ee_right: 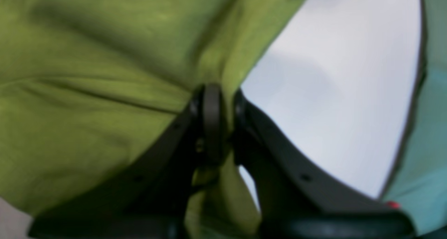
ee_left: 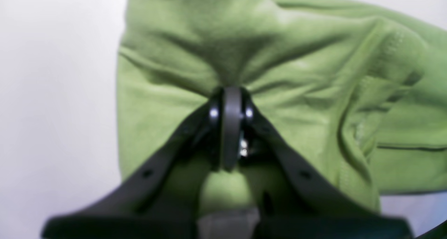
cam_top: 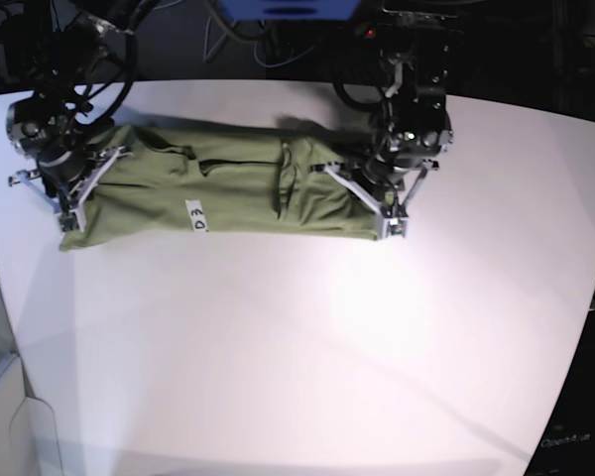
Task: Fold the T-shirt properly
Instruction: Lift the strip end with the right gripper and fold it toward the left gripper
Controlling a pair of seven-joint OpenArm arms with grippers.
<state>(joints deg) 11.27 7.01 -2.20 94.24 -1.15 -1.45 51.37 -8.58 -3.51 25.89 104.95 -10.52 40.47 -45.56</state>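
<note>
The olive green T-shirt (cam_top: 238,193) lies on the white table (cam_top: 327,347) as a long folded band running left to right, with a small white tag (cam_top: 195,216) marked "D3" on its front edge. My left gripper (cam_top: 391,228) is at the band's right end. In the left wrist view it (ee_left: 230,92) is shut on a bunch of the shirt's cloth (ee_left: 279,57). My right gripper (cam_top: 69,220) is at the band's left end. In the right wrist view it (ee_right: 220,92) is shut on the shirt's edge (ee_right: 87,92).
The table's rounded edge (ee_right: 415,127) shows at the right of the right wrist view, with a teal surface (ee_right: 429,162) beyond it. Dark equipment and cables (cam_top: 278,30) stand behind the table.
</note>
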